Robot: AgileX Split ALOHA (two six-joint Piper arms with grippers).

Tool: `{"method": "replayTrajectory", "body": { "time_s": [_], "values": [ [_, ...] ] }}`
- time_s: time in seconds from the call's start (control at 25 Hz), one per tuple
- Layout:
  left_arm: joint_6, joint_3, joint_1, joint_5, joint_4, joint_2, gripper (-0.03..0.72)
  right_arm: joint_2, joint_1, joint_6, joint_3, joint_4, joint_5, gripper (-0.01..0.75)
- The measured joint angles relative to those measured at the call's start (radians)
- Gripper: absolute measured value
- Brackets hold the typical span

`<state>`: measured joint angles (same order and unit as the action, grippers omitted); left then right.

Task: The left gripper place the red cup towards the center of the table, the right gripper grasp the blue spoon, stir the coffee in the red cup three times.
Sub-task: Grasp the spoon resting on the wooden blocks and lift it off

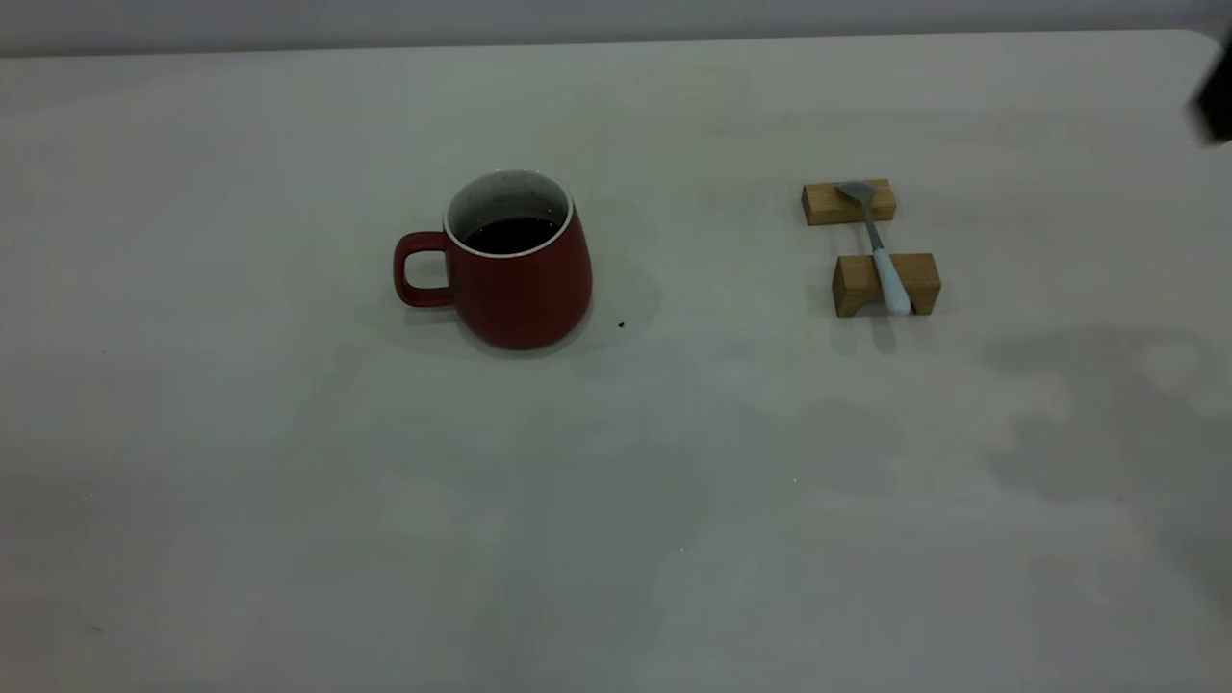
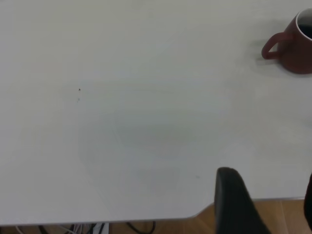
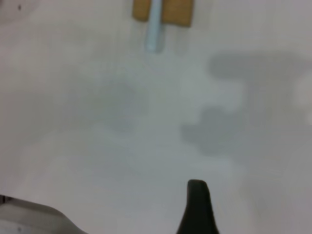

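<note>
The red cup (image 1: 520, 279) stands upright on the table (image 1: 616, 500), left of centre, handle turned left, with dark coffee (image 1: 510, 234) inside. It also shows far off in the left wrist view as the red cup (image 2: 292, 44). The blue spoon (image 1: 884, 260) lies across two wooden blocks at the right, pale handle toward the front. My left gripper (image 2: 270, 200) hangs open over the table's edge, far from the cup and holding nothing. My right gripper (image 3: 253, 214) is open and bare; one finger (image 3: 197, 207) shows, short of the spoon's handle (image 3: 155, 29).
The two wooden blocks (image 1: 849, 202) (image 1: 885, 284) carry the spoon. A small dark speck (image 1: 621, 325) lies right of the cup. A dark blurred shape (image 1: 1215, 96) juts in at the far right edge. Wood floor (image 2: 282, 217) shows past the table's rounded corner.
</note>
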<state>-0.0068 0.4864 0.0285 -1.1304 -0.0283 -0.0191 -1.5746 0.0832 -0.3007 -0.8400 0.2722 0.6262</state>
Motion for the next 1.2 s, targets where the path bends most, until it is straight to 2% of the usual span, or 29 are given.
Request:
{"method": "replayTrajectory", "body": {
  "time_s": [0.24,0.52,1.2],
  "values": [
    [0.000,0.000,0.000,0.000,0.000,0.000,0.424,-0.274,0.103,0.000,-0.111,0.000,-0.026,0.641],
    [0.000,0.000,0.000,0.000,0.000,0.000,0.424,-0.498,0.161,0.000,-0.248,-0.013,-0.035,0.632],
    [0.000,0.000,0.000,0.000,0.000,0.000,0.424,-0.717,0.186,0.000,-0.468,-0.041,-0.032,0.623]
  ]
}}
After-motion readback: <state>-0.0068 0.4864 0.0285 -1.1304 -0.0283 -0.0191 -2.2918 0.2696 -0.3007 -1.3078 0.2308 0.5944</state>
